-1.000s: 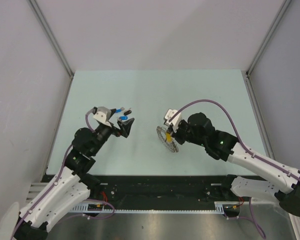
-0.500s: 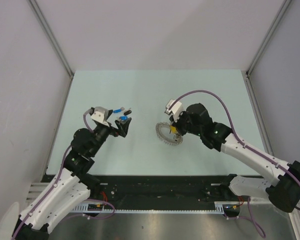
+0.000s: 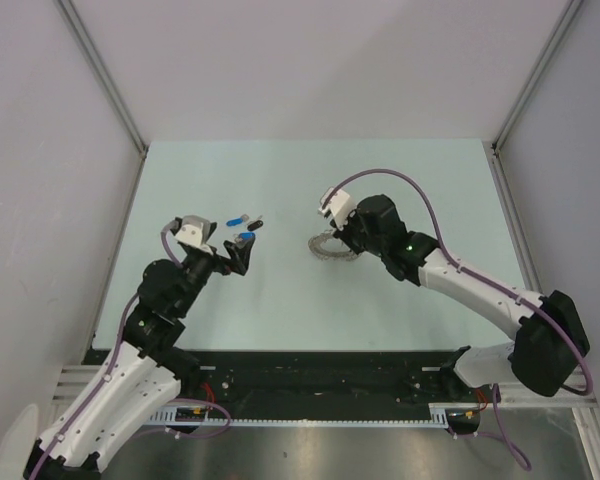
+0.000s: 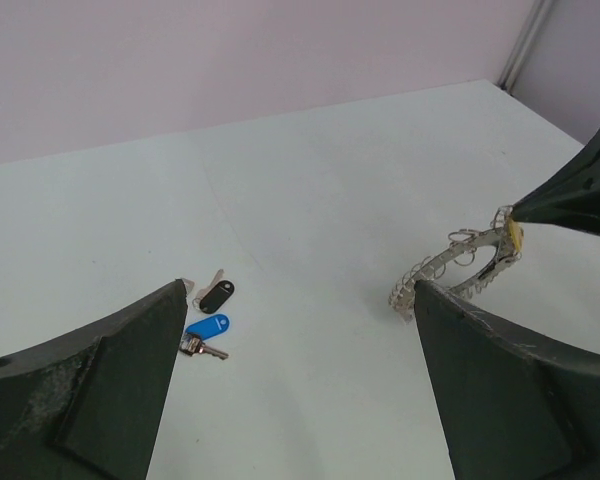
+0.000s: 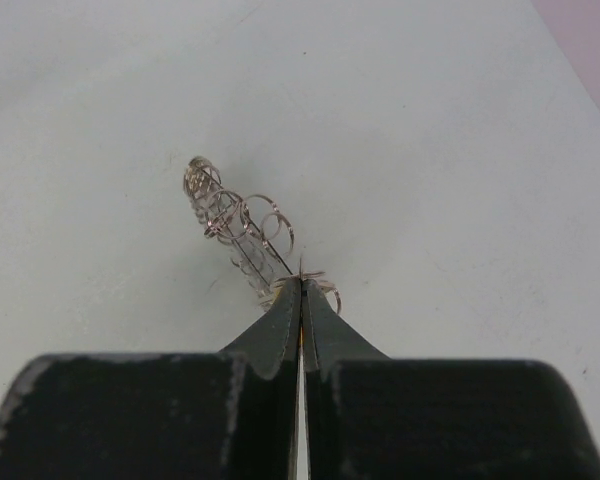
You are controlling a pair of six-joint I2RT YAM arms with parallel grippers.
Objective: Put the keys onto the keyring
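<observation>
The keyring is a limp silvery loop of small rings, partly lifted off the table at mid-right. My right gripper is shut on its edge, with a yellow key head pinched at the tips; in the right wrist view the ring hangs from the shut tips. A black key and two blue keys lie on the table left of centre. My left gripper is open and empty just in front of them. Its wrist view shows the black key, one blue key, the ring and its open gripper.
The pale table is walled by white panels at the back and both sides. A purple cable arches over the right arm. A black rail runs along the near edge.
My right gripper has carried the keyring away from the near edge and slightly left, tilting it up. My left gripper has drawn back a little to the left, still open.
</observation>
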